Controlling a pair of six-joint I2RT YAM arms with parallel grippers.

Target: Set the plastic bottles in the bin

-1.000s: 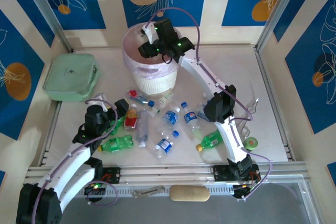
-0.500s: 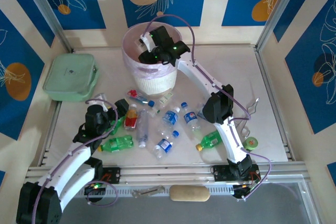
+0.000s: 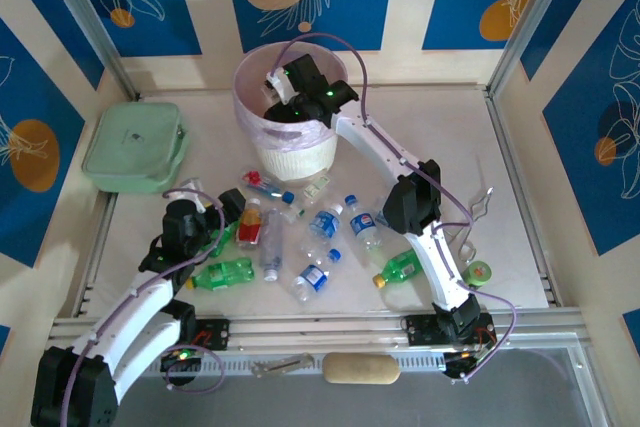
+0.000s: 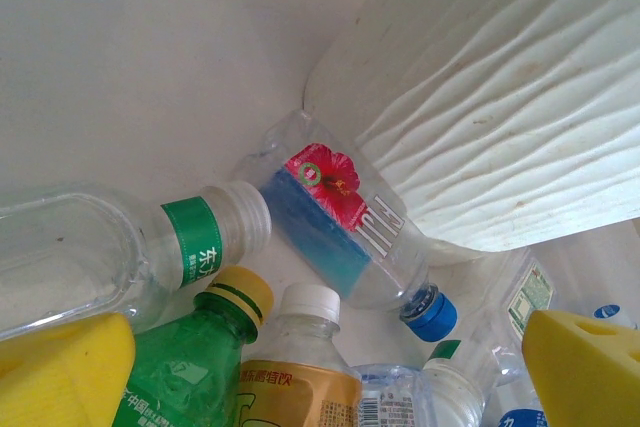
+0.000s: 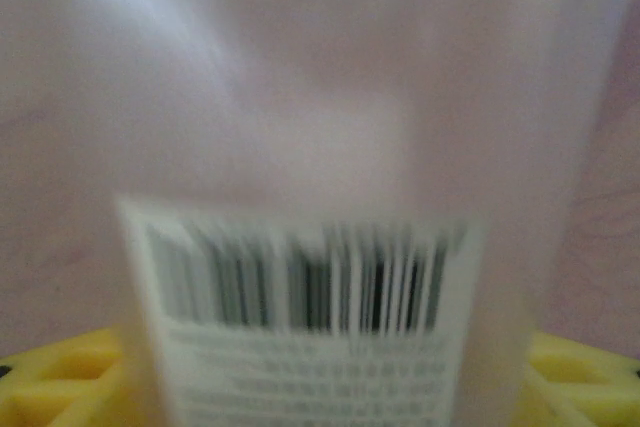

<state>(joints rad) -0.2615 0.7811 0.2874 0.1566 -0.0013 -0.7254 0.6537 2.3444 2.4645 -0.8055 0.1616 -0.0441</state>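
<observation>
Several plastic bottles (image 3: 322, 222) lie scattered on the table in front of the bin (image 3: 290, 152), a white ribbed wastebasket with a pink liner. My right gripper (image 3: 277, 92) hangs inside the bin's mouth. A clear bottle with a barcode label (image 5: 310, 247) sits blurred between its yellow fingers (image 5: 60, 377); whether they still press it is unclear. My left gripper (image 3: 215, 222) is open low over the pile's left side. Between its yellow fingers (image 4: 60, 367) lie a green yellow-capped bottle (image 4: 190, 357), an orange-labelled one (image 4: 300, 377) and a red-and-blue-labelled one (image 4: 340, 217) against the bin (image 4: 500, 97).
A pale-green lidded box (image 3: 135, 145) rests at the table's left. A green tape roll (image 3: 480, 272) lies near the right arm's base. The pink liner (image 5: 100, 97) surrounds the right gripper. Metal rails border the table's front and sides.
The right gripper has moved down into the bin's mouth with its bottle. The left arm and the bottles on the table have not moved.
</observation>
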